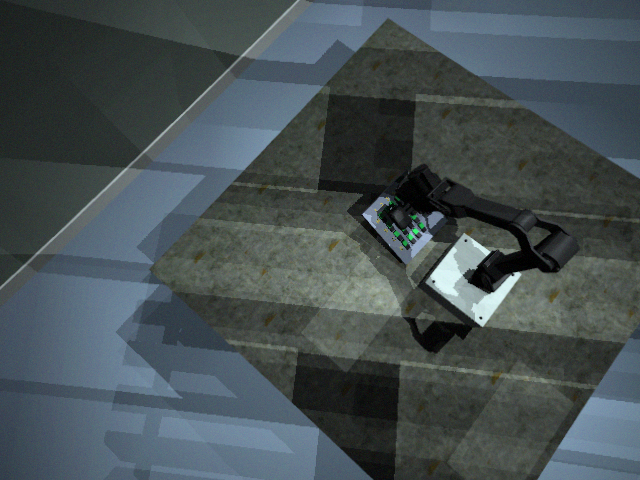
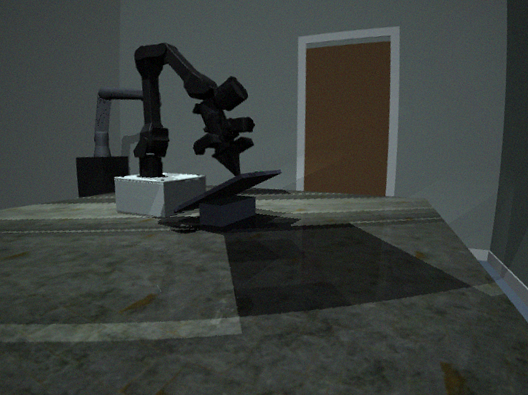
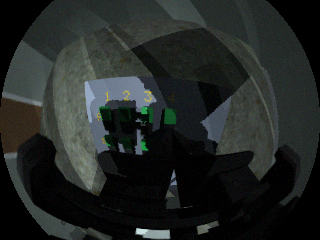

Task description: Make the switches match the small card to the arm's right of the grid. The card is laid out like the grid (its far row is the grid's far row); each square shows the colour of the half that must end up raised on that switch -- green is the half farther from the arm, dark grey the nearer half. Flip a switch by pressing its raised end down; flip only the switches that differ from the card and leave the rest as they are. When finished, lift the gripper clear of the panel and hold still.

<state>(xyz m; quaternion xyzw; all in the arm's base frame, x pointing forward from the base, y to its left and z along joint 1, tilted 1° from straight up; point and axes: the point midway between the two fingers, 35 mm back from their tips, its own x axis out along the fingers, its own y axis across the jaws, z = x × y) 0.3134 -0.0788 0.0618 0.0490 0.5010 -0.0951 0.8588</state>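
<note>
In the top view the claw (image 1: 405, 204) (image 2: 236, 172) (image 3: 170, 132) is over the panel (image 1: 413, 254) (image 2: 262, 177) (image 3: 115, 88), right of the frame's centre, partly hiding its switches. In the exterior view its clenched tips point down at the tilted panel, at centre; contact is unclear. In the wrist view the green-topped switch under the 4 (image 3: 170, 117) lies just above the tips, nearly in line, so any press there likely turns on that small offset

Brown door (image 2: 345, 118), pale frame (image 2: 301, 105) — far grey-green wall (image 2: 225, 24); blue floor (image 1: 62, 351); mottled table (image 1: 268, 258) (image 2: 128, 385) (image 3: 70, 100) — dim light, banded shadows.
</note>
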